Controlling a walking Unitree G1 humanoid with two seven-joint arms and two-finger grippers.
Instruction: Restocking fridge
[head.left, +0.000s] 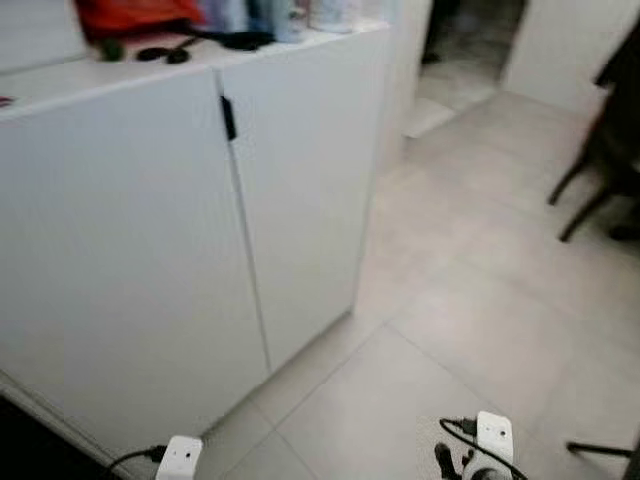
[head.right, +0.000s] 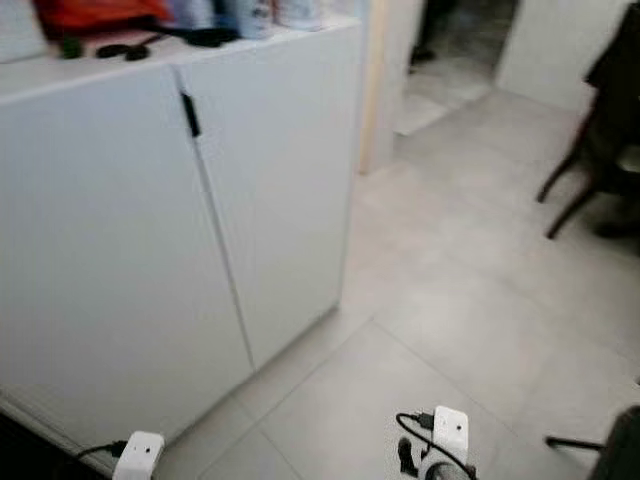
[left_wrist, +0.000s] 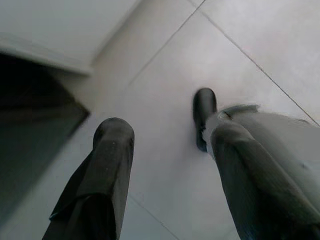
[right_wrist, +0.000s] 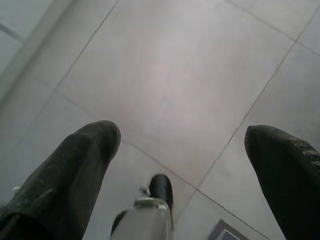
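Note:
A low white cabinet (head.left: 150, 250) with two shut doors and a small black handle (head.left: 228, 117) stands to my left front. On its top lie a red item (head.left: 130, 15), small black items (head.left: 165, 52) and some pale containers (head.left: 270, 15), all blurred. Both arms hang low, their white wrist ends at the left (head.left: 180, 458) and the right (head.left: 493, 435). My left gripper (left_wrist: 170, 132) is open over the floor tiles, holding nothing. My right gripper (right_wrist: 182, 135) is open wide, with only tiles beneath it.
Pale tiled floor (head.left: 470, 300) stretches ahead and to the right. Dark chair legs (head.left: 590, 190) stand at the right edge. A doorway (head.left: 460, 50) opens at the back past the cabinet's corner. A thin dark bar (head.left: 600, 450) lies low at the right.

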